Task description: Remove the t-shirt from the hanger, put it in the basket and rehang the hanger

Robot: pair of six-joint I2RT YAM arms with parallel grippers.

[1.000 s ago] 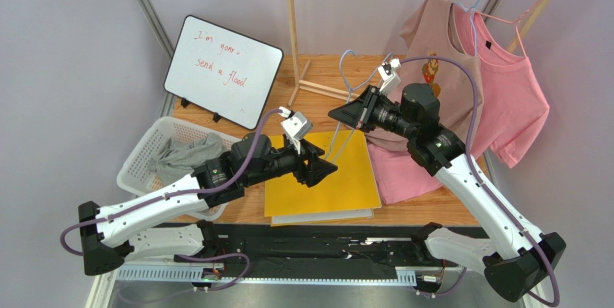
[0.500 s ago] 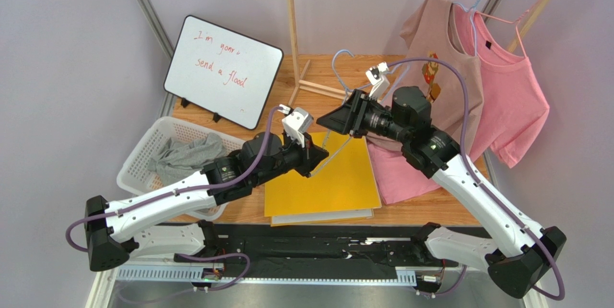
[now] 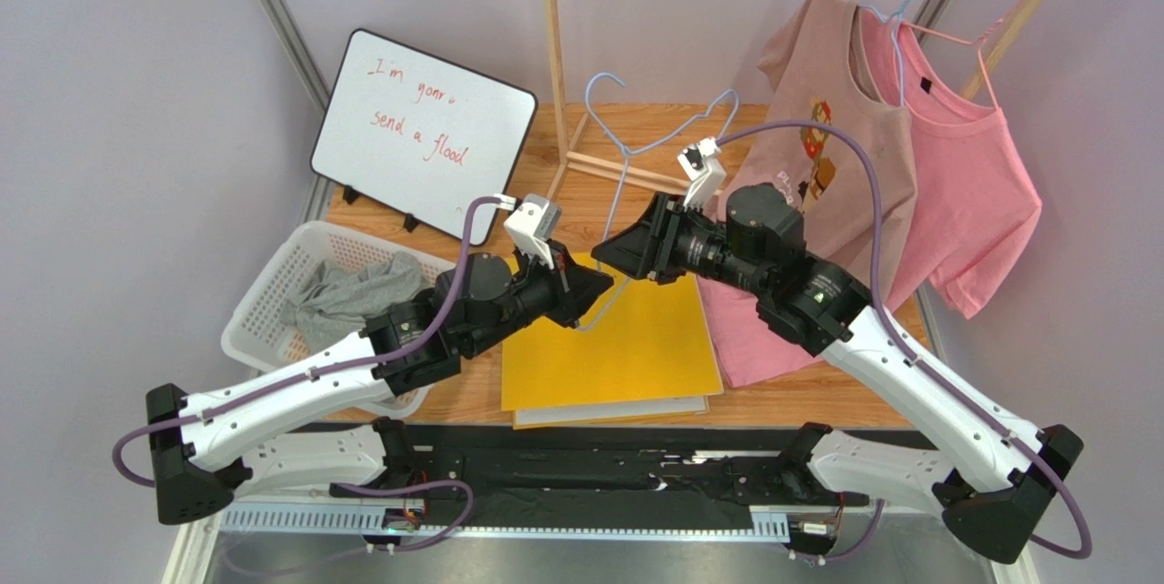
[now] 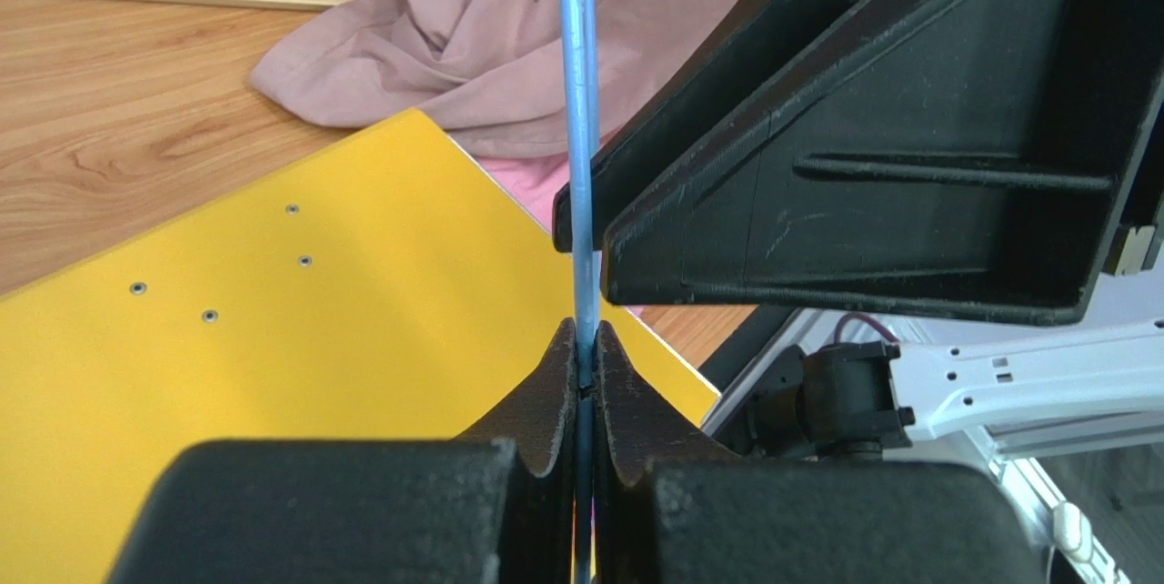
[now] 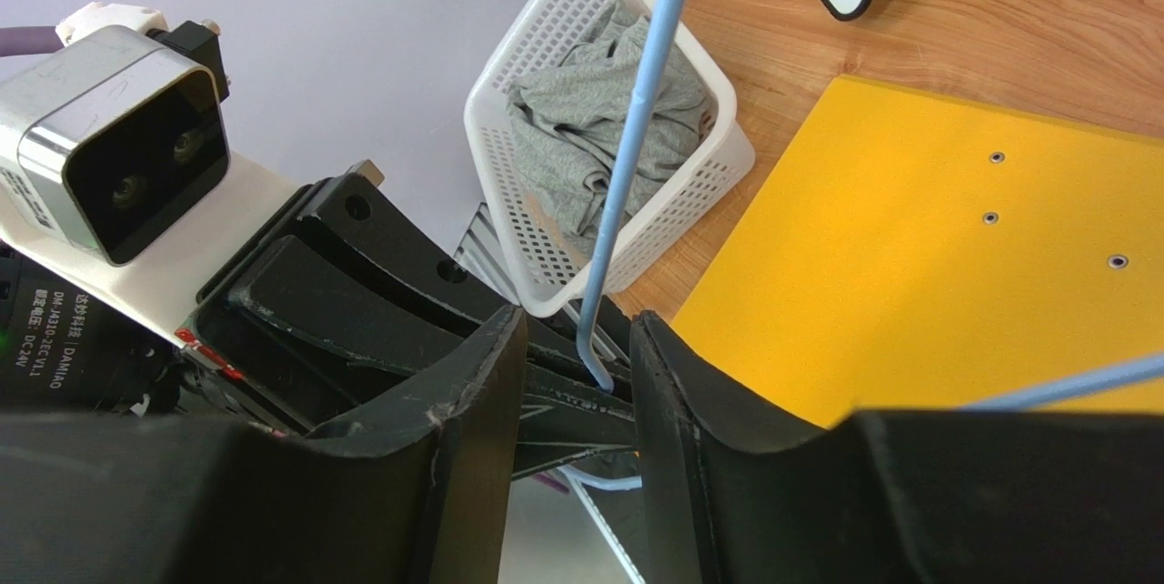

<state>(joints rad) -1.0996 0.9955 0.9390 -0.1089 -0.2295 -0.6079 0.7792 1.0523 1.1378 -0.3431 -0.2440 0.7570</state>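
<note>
Blue hanger [image 4: 577,134] | left pincer [image 4: 585,339] clamped on it | right pincer [image 5: 577,339] parted | whiteboard [image 3: 424,134]: "send a flood"

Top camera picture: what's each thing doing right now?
blue hanger: bare, held up in the air
left gripper: shut on the blue hanger
right gripper: open around the blue hanger's wire
gray shirt: crumpled in the white basket
pink t-shirt: hanging up
mauve t-shirt: hanging up
whiteboard: propped up, red writing
yellow folder: closed, lying flat
</note>
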